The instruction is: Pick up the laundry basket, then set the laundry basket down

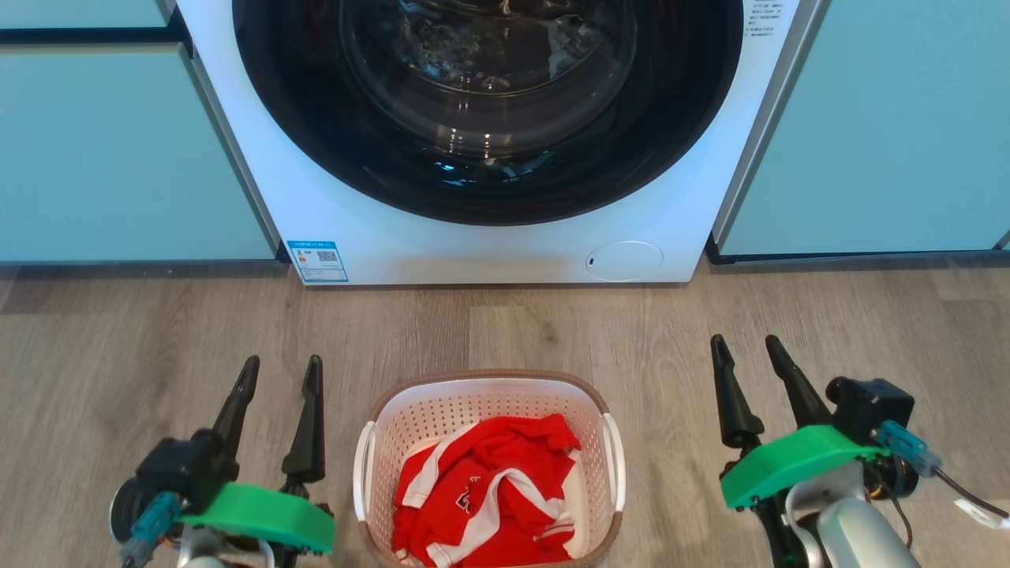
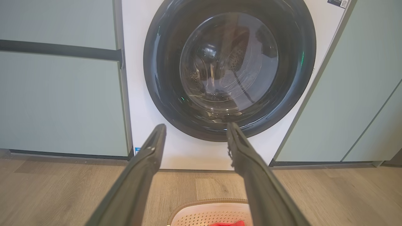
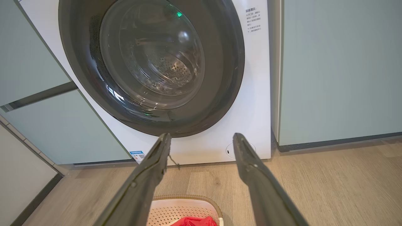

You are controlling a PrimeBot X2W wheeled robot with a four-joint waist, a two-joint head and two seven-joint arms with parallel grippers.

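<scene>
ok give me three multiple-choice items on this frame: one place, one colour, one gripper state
1. Where does the laundry basket stand relative to the washing machine?
A. on top of it
B. on the floor in front of it
C. inside its drum

2. What colour is the garment in the basket?
A. blue
B. black
C. red and white

3. How do the left gripper and right gripper stand?
A. both open, touching nothing
B. both shut on the basket's handles
C. left shut on the rim, right open

Answers:
1 B: the basket sits on the floor, just before the machine's white front.
2 C: red cloth with white stripes lies in it.
3 A: each gripper's fingers stand apart, one gripper on either side of the basket and clear of it.
</scene>
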